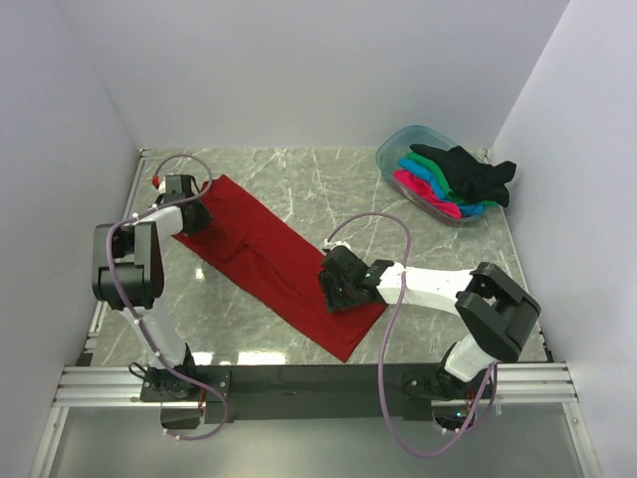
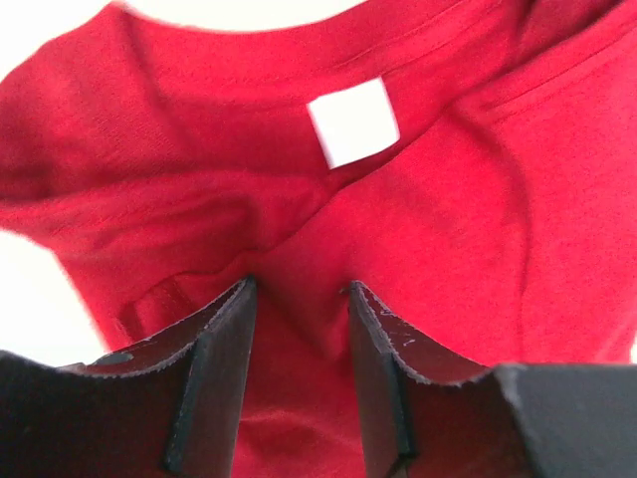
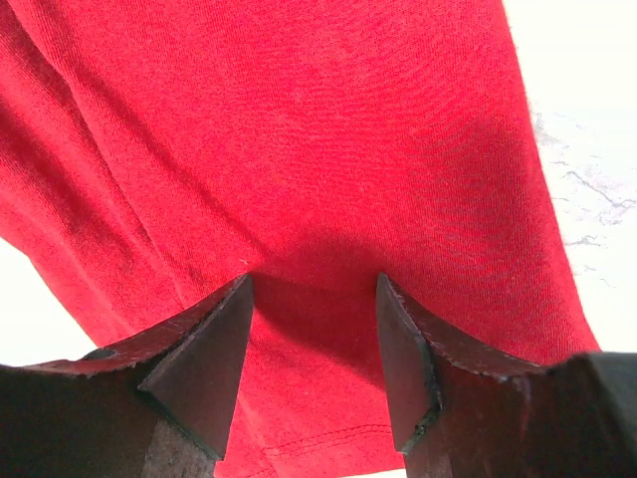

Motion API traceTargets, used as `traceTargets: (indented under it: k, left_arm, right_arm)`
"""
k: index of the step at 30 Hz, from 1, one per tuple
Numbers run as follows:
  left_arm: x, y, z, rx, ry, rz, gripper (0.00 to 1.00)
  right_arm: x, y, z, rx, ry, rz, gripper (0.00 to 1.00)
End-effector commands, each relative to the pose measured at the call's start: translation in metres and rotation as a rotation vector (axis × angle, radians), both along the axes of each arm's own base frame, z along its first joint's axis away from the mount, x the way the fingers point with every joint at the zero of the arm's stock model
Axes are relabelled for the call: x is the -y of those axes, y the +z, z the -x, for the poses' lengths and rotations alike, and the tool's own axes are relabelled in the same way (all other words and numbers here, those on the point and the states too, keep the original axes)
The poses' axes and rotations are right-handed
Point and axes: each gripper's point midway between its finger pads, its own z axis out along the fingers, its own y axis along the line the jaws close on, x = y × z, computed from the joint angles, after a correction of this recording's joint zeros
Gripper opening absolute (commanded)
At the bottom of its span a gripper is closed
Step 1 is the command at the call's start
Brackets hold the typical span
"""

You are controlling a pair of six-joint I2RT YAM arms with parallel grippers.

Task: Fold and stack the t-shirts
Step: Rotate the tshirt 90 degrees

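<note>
1. Left wrist view: the left jaws stand partly apart and hold nothing. They are poised at the collar end of the dark red t-shirt (image 2: 468, 249). Whether the tips touch the cloth is unclear.
2. The right jaws are partly open and empty, straddling flat red cloth near the stitched hem (image 3: 318, 445).
3. From above, the shirt lies as a long narrow band slanting across the counter (image 1: 299, 179), with one arm at each end.
4. The lengthwise fold looks done, and turning the shirt straight on the counter seems next. That calls for pinching all layers at both ends and swinging them round.
5. A white neck tag (image 2: 352, 121) shows no readable writing.
6. Far right, a clear tub (image 1: 390, 151) holds the black shirt (image 1: 473, 174) with green, blue and pink ones.
</note>
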Motion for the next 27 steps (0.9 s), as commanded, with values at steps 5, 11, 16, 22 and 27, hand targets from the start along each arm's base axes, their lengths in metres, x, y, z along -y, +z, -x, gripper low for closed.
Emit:
traceTargets:
  k: [5,11,16,22,27]
  left_arm:
    - [0.023,-0.012,-0.031,-0.035,-0.077,0.057,0.47]
    - [0.056,-0.003,-0.073,-0.02,-0.139,0.031,0.47]
    - [0.095,-0.021,-0.096,-0.052,-0.206,0.018,0.47]
    - [0.147,-0.016,-0.134,0.012,-0.306,0.04,0.48]
    - [0.184,-0.005,-0.157,0.077,-0.383,0.058,0.5]
  right_arm:
    - [-0.009,-0.025,0.028,-0.079,0.031,0.024,0.59]
    - [-0.026,-0.032,0.058,-0.127,0.079,0.021,0.59]
    - [-0.046,-0.022,0.067,-0.121,0.109,-0.02,0.59]
    - [-0.062,-0.01,0.068,-0.112,0.141,-0.065,0.59]
    - [-0.081,-0.001,0.07,-0.129,0.184,-0.127,0.59]
